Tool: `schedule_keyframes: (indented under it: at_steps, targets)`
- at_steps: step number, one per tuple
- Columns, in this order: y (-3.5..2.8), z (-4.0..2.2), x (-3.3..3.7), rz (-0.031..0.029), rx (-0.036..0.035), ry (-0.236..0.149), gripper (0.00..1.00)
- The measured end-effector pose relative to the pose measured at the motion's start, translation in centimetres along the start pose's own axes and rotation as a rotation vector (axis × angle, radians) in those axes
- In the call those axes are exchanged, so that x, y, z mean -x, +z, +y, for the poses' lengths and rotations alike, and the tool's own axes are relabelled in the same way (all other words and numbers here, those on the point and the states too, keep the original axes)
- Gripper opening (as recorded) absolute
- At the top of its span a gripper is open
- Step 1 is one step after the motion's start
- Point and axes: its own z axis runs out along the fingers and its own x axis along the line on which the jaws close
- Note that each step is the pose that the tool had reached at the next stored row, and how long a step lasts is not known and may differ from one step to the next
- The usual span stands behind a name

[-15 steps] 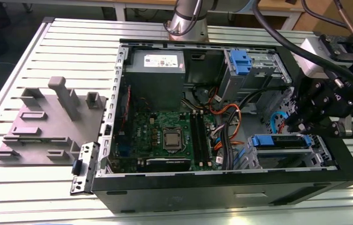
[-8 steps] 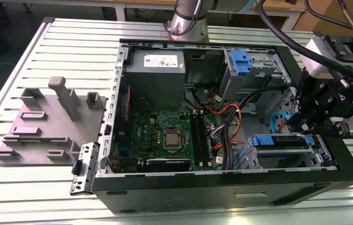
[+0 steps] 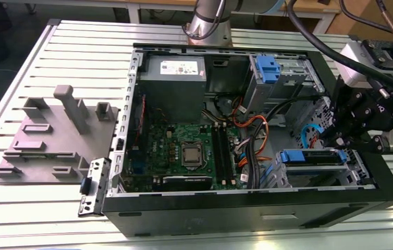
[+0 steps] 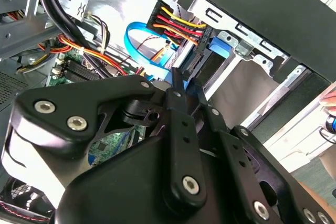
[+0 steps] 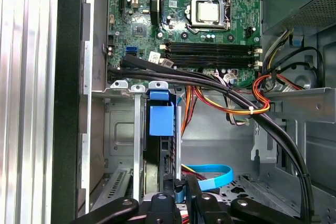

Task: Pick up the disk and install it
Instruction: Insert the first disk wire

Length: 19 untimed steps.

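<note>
The disk [image 3: 309,156] sits edge-up in the lower drive cage of the open computer case, at the exterior view's right, with its blue rail on top. In the first wrist view the disk [image 5: 164,156] stands between the cage's metal guides, under a blue tab. My gripper [image 3: 342,145] hangs inside the case right at the disk's cable end. In both wrist views my gripper [image 5: 185,187] [image 4: 186,90] points at that end, beside a blue flat cable [image 5: 215,174] and a bundle of red, yellow and black wires [image 4: 176,22].
The case holds a grey power-supply box [image 3: 172,73], a motherboard [image 3: 182,151], an upper cage with a blue bracket [image 3: 266,67] and thick black cables [image 5: 262,114] crossing the middle. A grey fixture block [image 3: 50,135] lies on the slatted table at the exterior view's left.
</note>
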Motion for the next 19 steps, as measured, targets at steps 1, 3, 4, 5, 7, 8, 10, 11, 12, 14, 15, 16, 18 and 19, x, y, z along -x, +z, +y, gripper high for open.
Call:
schedule_keyframes:
  at_steps: [1, 3, 4, 5, 7, 8, 10, 11, 12, 14, 15, 16, 18, 19]
  targets:
    - [0.0, 0.0, 0.0, 0.0, 0.0, 0.0, 0.22]
    - [0.0, 0.0, 0.0, 0.0, 0.0, 0.0, 0.16]
    - [0.0, 0.0, 0.0, 0.0, 0.0, 0.0, 0.16]
    - [0.01, 0.0, 0.0, 0.0, 0.0, 0.0, 0.16]
    - [0.01, 0.0, 0.0, 0.0, 0.0, 0.0, 0.16]
    - [0.01, 0.0, 0.0, 0.0, 0.0, 0.0, 0.16]
    - [0.01, 0.0, 0.0, -0.0001, 0.0, 0.0, 0.16]
    - [0.02, 0.02, 0.0, -0.0002, 0.0, 0.0, 0.16]
    - [0.04, 0.1, 0.0, -0.0005, -0.0008, 0.0, 0.16]
    - [0.03, 0.35, -0.04, -0.0001, -0.0038, -0.002, 0.16]
    - [0.04, 0.44, -0.06, 0.0, -0.006, -0.004, 0.16]
    - [0.04, 0.48, -0.07, 0.0003, -0.0083, -0.006, 0.16]
    - [0.07, 0.5, -0.1, 0.0006, -0.0123, -0.015, 0.16]
    - [0.09, 0.5, -0.11, 0.0008, -0.0139, -0.021, 0.16]
